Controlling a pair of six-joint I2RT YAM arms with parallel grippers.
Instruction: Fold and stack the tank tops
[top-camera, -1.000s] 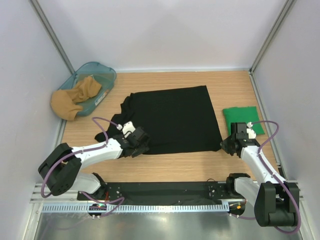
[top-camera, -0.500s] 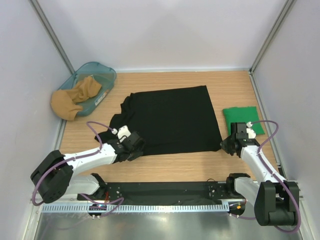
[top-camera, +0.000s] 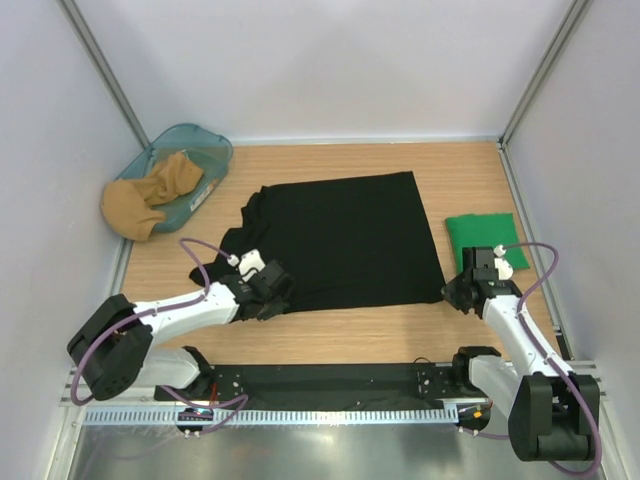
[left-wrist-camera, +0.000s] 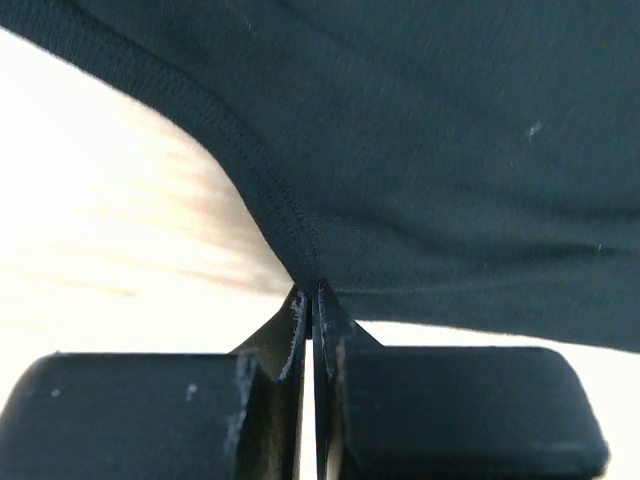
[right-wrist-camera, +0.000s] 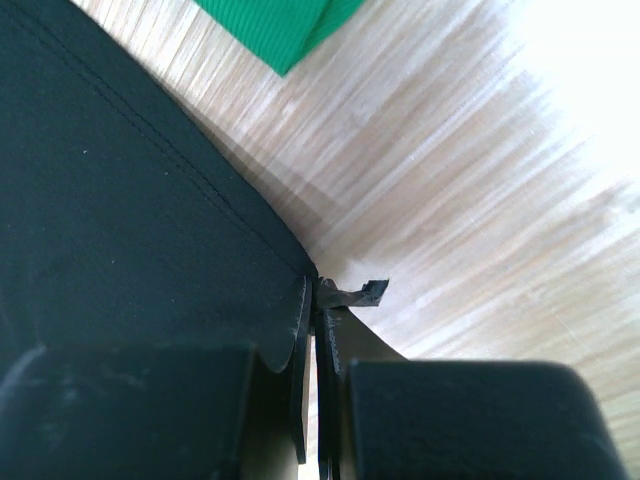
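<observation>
At 7 o'clock the left gripper (top-camera: 268, 296) (left-wrist-camera: 312, 300) is clamped on the near armhole edge of the black tank top (top-camera: 340, 238). At 5 o'clock the right gripper (top-camera: 455, 290) (right-wrist-camera: 313, 292) pinches its near hem corner. The top lies flat at the centre, long axis 9-to-3, straps toward 9. The folded green tank top (top-camera: 486, 236) lies just beside it at 3. A basket (top-camera: 213, 148) sits at 10.

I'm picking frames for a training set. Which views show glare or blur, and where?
Left wrist view: the table is washed out almost white, while the black tank top is sharp, stitching visible. Right wrist view: glare burns out the top right corner, wood grain looks smeared. Top view: even light, sharp, only soft shadows.
</observation>
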